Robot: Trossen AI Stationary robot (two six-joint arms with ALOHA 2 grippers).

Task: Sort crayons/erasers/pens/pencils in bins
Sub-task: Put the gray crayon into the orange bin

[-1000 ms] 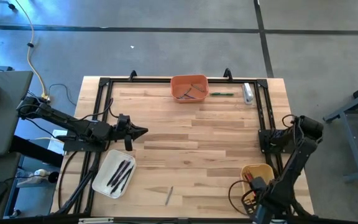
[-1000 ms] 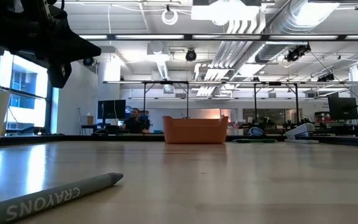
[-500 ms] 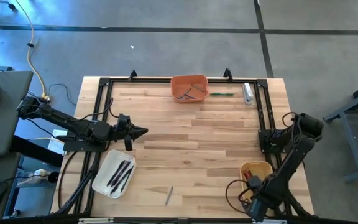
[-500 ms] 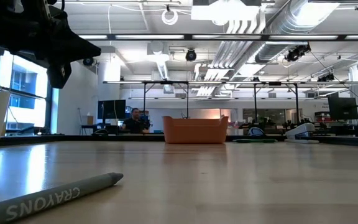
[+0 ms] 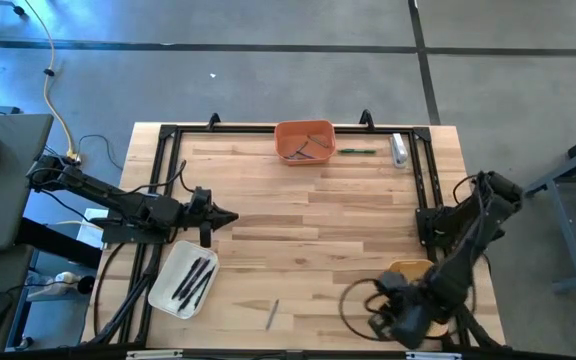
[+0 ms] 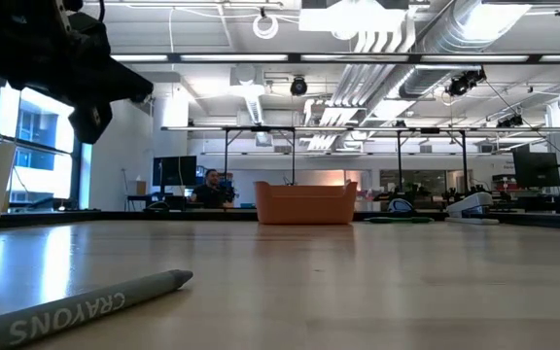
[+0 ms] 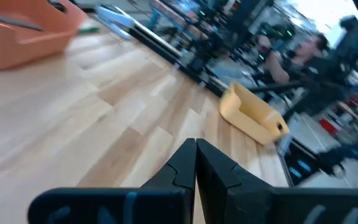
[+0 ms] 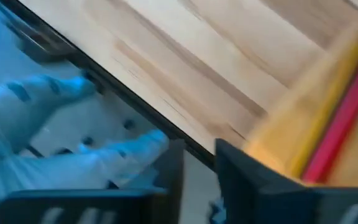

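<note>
Your grey crayon (image 5: pixel 272 314) lies loose on the counter (image 5: pixel 298 220) near the white bin (image 5: pixel 164 290): light, stiff, prone to roll, so pinch mid-length. Right pincer (image 8: pixel 197 163) stands spread, empty, beside the yellow bin (image 8: pixel 291 134); left pincer (image 7: pixel 196 163) pressed together.

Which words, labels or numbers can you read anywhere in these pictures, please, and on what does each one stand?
"CRAYONS": printed along the grey crayon lying on the table in the low view; from that camera it reads upside down.
Nothing else can be read: the screens and signs in the room behind are too small, and the bins carry no lettering that shows.
</note>
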